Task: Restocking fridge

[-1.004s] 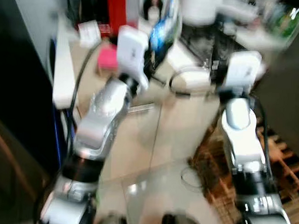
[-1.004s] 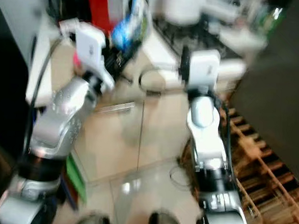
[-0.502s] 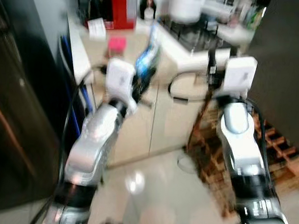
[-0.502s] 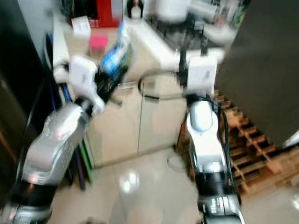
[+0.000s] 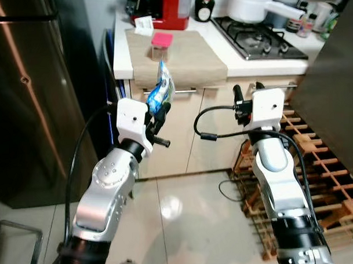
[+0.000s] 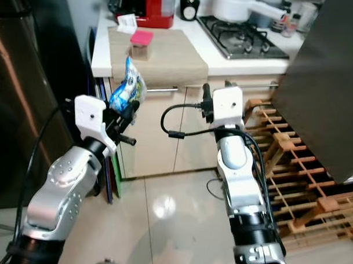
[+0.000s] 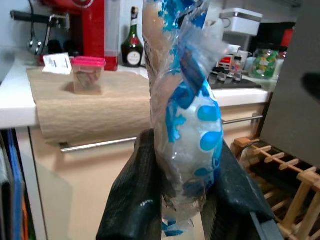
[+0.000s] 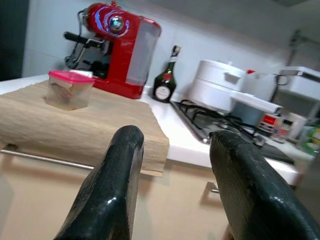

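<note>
carrying a blue-and-white bag upright, the left hand pinches its lower end, likely for the dark fridge beside that bag. in the left wrist view both fingers press the bag, the table beyond. in the right wrist view the right hand is spread and empty, facing a pink-lidded tub on the table.
</note>
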